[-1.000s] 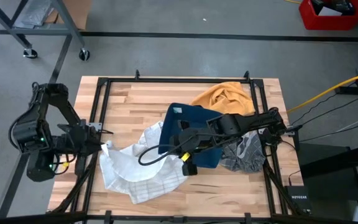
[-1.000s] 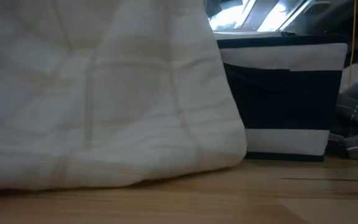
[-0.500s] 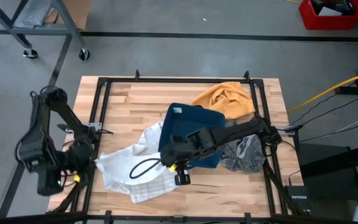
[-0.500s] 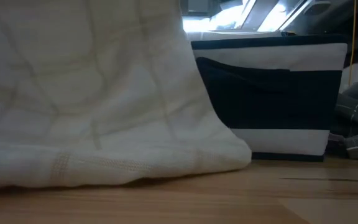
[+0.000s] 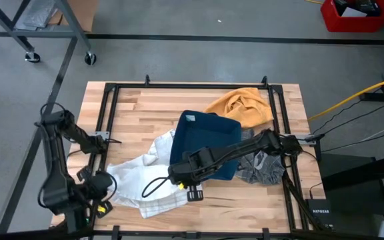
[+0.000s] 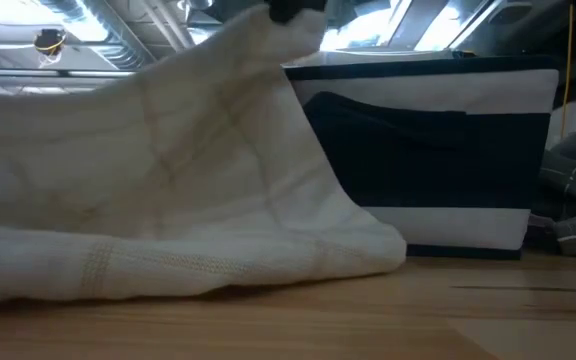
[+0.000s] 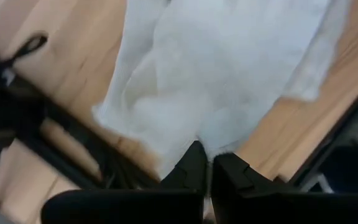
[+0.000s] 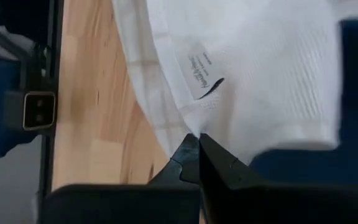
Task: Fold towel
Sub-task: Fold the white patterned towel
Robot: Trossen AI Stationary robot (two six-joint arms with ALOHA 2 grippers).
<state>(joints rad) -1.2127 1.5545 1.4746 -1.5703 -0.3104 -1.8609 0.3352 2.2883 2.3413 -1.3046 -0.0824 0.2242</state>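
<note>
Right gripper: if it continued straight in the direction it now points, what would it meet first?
The right gripper, shut on the white towel, would probably meet more of that towel first; depth is unclear.

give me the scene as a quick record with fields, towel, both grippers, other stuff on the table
towel: white towel, crumpled, front-left part of the table
left gripper: jaws shut on the towel's left edge
right gripper: jaws shut on the towel's right edge, near its label
other cloths: orange cloth at the back right, grey checked cloth at the right
bin: dark blue bin, mid-table behind the towel
</note>
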